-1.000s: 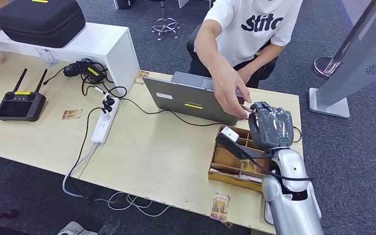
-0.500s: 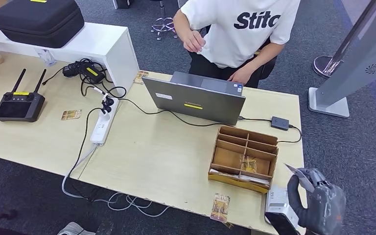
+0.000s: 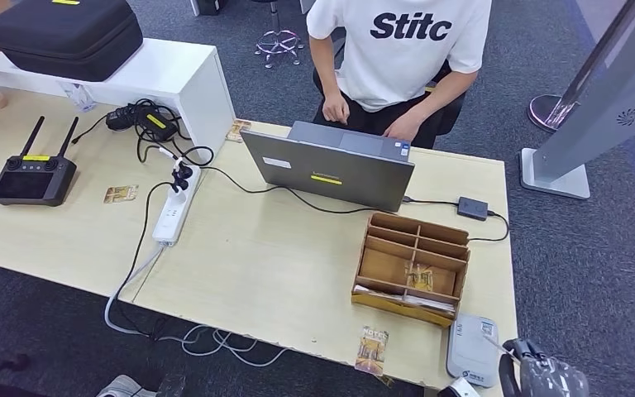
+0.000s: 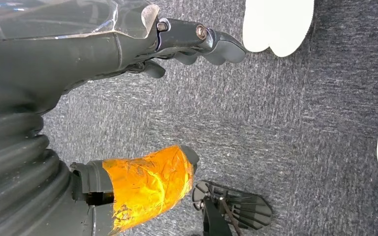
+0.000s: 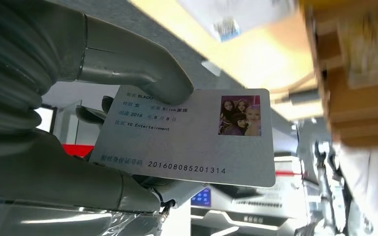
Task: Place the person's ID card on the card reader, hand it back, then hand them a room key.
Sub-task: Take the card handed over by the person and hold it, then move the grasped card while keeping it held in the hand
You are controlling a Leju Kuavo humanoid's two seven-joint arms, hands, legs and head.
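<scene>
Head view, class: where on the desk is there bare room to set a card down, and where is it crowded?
Widest bare patch: the tabletop between the power strip, the laptop and the wooden organizer. Another lies between the remote controller and the power strip, bar one small card. Crowded: the near right corner, with the card reader, organizer and right hand.

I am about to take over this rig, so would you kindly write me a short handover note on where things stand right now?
Right hand: holds the ID card by one end, low at the near right corner of the desk.
Left hand: holds nothing, hanging over the carpet.
Card reader: grey, at the near desk edge just in front of the wooden organizer, nothing on it.
Room key: I cannot single it out; some cards lie in the organizer and one card at the desk edge.
Done: ID card is in the hand.
Left: lay it on the reader, return it to the person, then hand over a key.
</scene>
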